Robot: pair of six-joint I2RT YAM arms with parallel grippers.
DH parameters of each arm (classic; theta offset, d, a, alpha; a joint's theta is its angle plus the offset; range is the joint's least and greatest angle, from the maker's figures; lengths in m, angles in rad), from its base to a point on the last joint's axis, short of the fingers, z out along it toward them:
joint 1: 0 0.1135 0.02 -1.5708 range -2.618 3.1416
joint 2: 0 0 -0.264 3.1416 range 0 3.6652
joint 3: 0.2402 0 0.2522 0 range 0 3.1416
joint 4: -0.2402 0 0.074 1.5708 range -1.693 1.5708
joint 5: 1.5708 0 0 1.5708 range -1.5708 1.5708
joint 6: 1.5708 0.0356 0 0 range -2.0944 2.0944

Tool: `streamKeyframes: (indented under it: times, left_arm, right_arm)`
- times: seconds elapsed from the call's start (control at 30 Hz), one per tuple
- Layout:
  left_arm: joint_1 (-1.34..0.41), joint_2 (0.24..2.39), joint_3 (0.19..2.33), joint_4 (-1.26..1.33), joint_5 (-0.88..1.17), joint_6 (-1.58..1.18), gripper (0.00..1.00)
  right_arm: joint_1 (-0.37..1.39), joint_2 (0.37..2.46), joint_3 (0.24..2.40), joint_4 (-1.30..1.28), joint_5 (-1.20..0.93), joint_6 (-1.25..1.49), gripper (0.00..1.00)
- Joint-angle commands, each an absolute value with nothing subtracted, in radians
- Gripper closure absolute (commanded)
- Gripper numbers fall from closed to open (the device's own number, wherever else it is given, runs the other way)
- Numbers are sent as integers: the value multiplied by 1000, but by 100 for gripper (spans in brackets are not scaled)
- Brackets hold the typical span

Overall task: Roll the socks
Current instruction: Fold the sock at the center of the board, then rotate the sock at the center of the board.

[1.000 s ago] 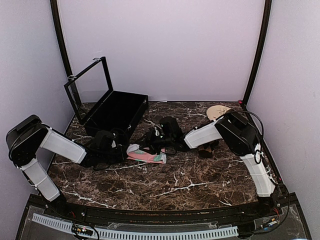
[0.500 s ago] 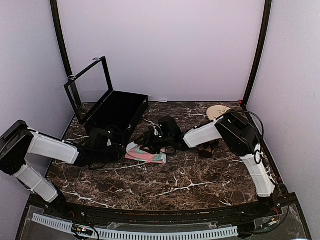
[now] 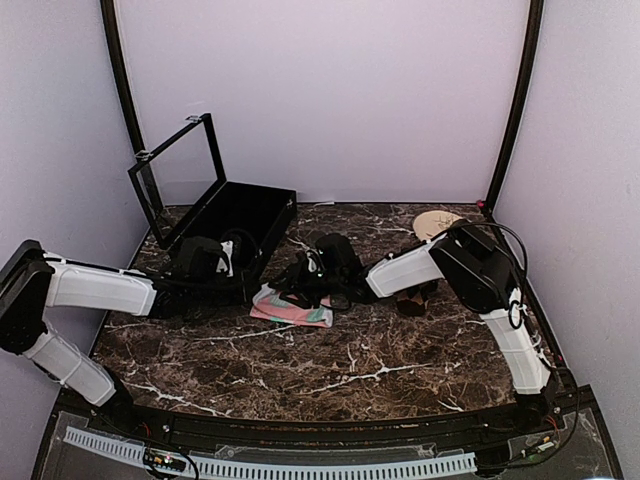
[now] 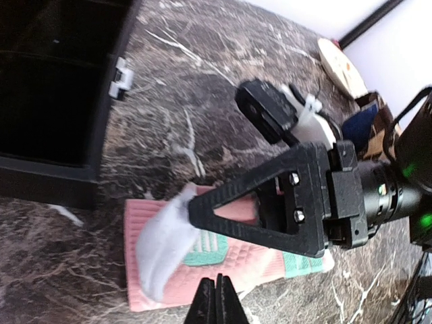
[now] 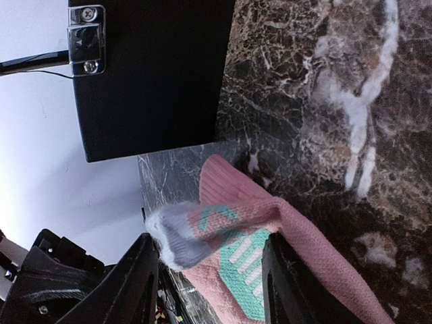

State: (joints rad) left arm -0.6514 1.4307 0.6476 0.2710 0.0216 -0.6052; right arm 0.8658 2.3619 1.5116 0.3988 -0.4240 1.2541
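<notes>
1. In the top view, the right arm's wrist covers the right jaws at the centre of the frame. Whether they touch the pink sock (image 3: pixel 292 308) beneath them cannot be told there.
2. The left jaws, at centre left in that view, blend into the black box (image 3: pixel 235 222) behind them.
3. In the left wrist view, one black finger (image 4: pixel 263 209) of the right jaws crosses the sock's middle and hides it. A dark bundle (image 4: pixel 368 121) at the right edge is too covered to identify.
4. In the right wrist view, the sock runs off the lower right corner.
5. The left jaws are together at the bottom centre of their own view, with nothing between them. The sock lies just above their tips; contact is unclear.
6. The right jaws stand apart, and the sock's curled grey end (image 5: pixel 177 241) and green pattern lie between the fingers (image 5: pixel 143 283).
7. The sock rests on the marble desk (image 3: pixel 350 372), just beside the box's near corner.
</notes>
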Motion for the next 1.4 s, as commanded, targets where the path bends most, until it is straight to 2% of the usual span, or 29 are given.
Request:
streamKeyframes:
  times: [0.0, 0.77, 1.13, 1.37]
  left_arm:
    - [-686, 1493, 694, 240, 84, -529, 100]
    - [-683, 1712, 819, 162, -2, -545, 100]
    - [-664, 1738, 752, 213, -15, -586, 100]
    - [-655, 1750, 741, 237, -1, -582, 100]
  right_arm:
    - [872, 2338, 1473, 409, -382, 1260, 50]
    - [870, 2287, 1342, 428, -369, 1208, 48]
    - [871, 2202, 1298, 321, -311, 1093, 47]
    - [872, 2121, 1177, 300, -275, 1042, 47]
